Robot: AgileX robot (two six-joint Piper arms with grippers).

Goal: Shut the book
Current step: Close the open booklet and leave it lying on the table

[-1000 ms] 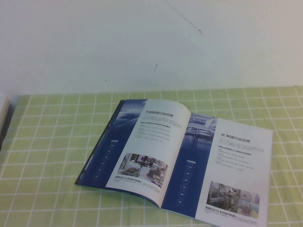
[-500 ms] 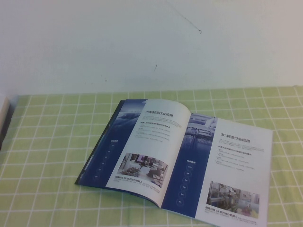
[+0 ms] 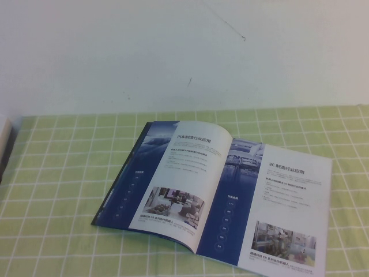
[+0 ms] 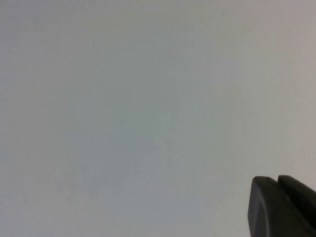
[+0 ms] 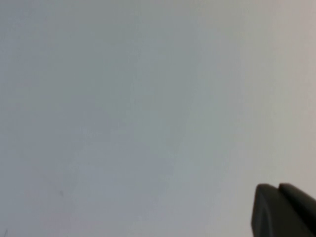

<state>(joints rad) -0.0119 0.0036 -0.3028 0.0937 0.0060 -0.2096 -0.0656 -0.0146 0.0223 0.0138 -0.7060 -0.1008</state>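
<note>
An open book (image 3: 219, 196) lies flat on the green checked tablecloth (image 3: 63, 173), its blue-and-white pages facing up and its spine running from the far middle toward the front. Its right page reaches the bottom right of the high view. Neither arm appears in the high view. In the left wrist view, my left gripper (image 4: 276, 178) shows only its dark fingertips, pressed together against a plain pale wall. The right wrist view shows my right gripper (image 5: 278, 186) the same way, fingertips together with nothing between them. No book is visible in either wrist view.
A white wall (image 3: 173, 52) with a thin crack rises behind the table. A pale object (image 3: 3, 141) pokes in at the left edge of the high view. Bare cloth lies to the left of the book and beyond it.
</note>
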